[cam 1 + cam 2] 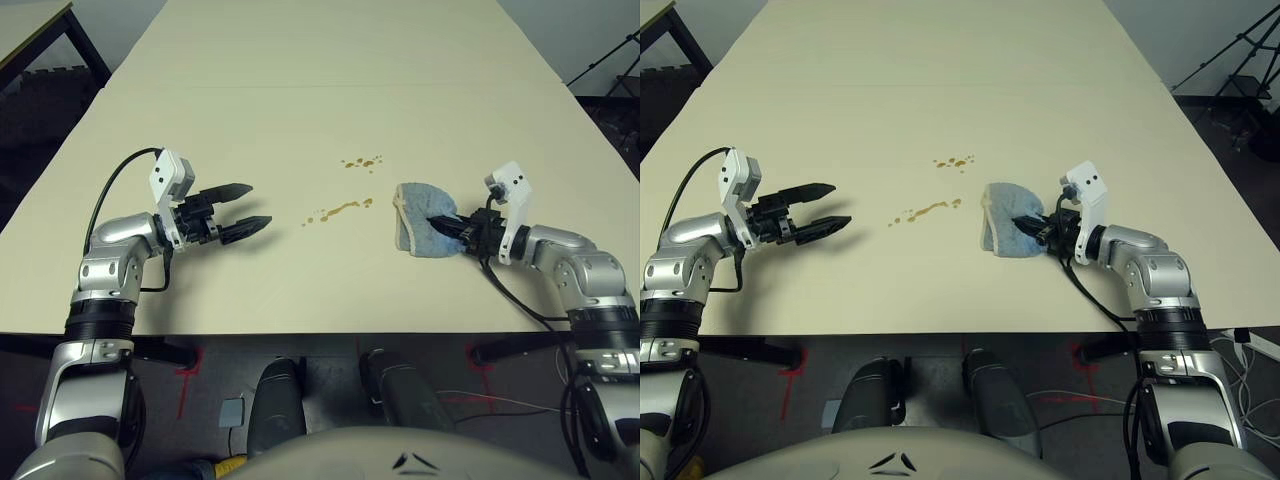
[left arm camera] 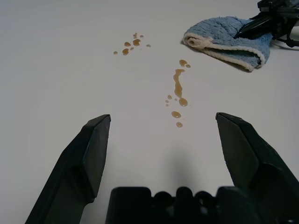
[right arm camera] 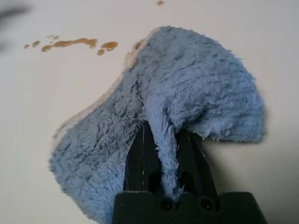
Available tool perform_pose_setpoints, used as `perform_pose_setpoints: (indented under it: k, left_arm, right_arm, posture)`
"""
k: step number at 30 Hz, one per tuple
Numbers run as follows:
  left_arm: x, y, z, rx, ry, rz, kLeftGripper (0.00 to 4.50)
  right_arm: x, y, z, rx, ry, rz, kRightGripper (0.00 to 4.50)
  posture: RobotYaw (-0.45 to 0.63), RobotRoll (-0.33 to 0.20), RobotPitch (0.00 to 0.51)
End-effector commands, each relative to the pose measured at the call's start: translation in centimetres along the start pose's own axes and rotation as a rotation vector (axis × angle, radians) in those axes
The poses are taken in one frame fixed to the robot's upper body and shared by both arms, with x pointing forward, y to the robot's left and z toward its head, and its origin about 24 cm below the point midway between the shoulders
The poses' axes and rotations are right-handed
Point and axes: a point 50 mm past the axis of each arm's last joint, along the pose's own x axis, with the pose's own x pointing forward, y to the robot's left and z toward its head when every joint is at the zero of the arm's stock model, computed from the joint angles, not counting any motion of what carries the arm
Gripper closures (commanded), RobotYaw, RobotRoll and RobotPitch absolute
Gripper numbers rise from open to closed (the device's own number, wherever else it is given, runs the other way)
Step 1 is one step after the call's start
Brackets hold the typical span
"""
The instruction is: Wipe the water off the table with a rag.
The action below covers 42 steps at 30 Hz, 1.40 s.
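Note:
The rag [image 1: 420, 222], light blue fuzzy cloth with a cream edge, lies on the pale table [image 1: 300, 120] right of centre. My right gripper [image 1: 447, 226] is shut on the rag [image 3: 177, 107], pinching a fold of it between its black fingers [image 3: 140, 163]. The water shows as amber drops: a streak [image 1: 340, 210] just left of the rag and a small cluster [image 1: 360, 162] farther back. My left gripper [image 1: 250, 207] hovers open over the table's left part, pointing toward the streak [image 2: 178, 88], nothing between its fingers [image 2: 93, 149].
A black-framed smaller table [image 1: 40, 30] stands at the far left corner. A dark tripod [image 1: 1240, 60] is off the table's right side. The table's front edge [image 1: 300, 333] runs beneath my arms.

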Motion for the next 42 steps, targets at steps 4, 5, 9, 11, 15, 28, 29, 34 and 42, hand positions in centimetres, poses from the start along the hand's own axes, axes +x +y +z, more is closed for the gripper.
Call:
perform_pose_setpoints:
  k: [4, 5, 9, 11, 15, 28, 29, 34, 42]
  left_arm:
    - [-0.1, -0.1, -0.3, -0.001, 0.024, 0.005, 0.0]
    - [-0.2, 0.0, -0.3, 0.0, 0.025, 0.006, 0.0]
    - [-0.6, 0.1, -0.3, 0.004, 0.035, 0.008, 0.0]
    - [-0.8, 0.1, -0.2, 0.006, 0.043, 0.009, 0.0]
    - [-1.7, 0.2, -0.1, 0.011, 0.059, 0.022, 0.0]
    - [-2.3, -0.1, -0.1, 0.022, 0.08, 0.023, 0.0]
    - [-2.3, -0.2, -0.1, 0.022, 0.079, 0.021, 0.0]
    - [-2.2, -0.2, -0.1, 0.023, 0.079, 0.022, 0.0]
    - [-2.7, -0.3, -0.4, 0.023, 0.091, 0.036, 0.0]
  right_arm:
    - [-3.6, -4.4, 0.7, -0.002, 0.012, -0.254, 4.48]
    - [-4.0, -4.8, 1.3, -0.009, -0.005, -0.271, 4.48]
    - [-4.5, -4.8, 3.3, -0.005, -0.079, -0.256, 4.48]
    - [-4.3, -4.3, 3.8, 0.009, -0.106, -0.215, 4.49]
    - [-3.1, -2.0, 4.5, 0.031, -0.115, -0.086, 4.49]
    - [1.7, 2.9, 1.5, 0.063, 0.003, 0.074, 4.49]
    - [2.0, 3.2, 1.1, 0.06, 0.019, 0.081, 4.49]
    - [3.6, 4.8, -0.5, 0.064, 0.065, 0.12, 4.49]
    - [6.1, 7.8, -1.9, 0.053, 0.109, 0.211, 4.49]
  posture:
    - [-0.19, 0.0, 0.124]
    - [-0.19, 0.0, 0.124]
    - [-0.19, 0.0, 0.122]
    - [-0.18, 0.0, 0.121]
    - [-0.17, 0.0, 0.12]
    - [-0.15, 0.0, 0.117]
    - [-0.15, 0.0, 0.117]
    - [-0.14, 0.0, 0.116]
    - [-0.13, 0.0, 0.114]
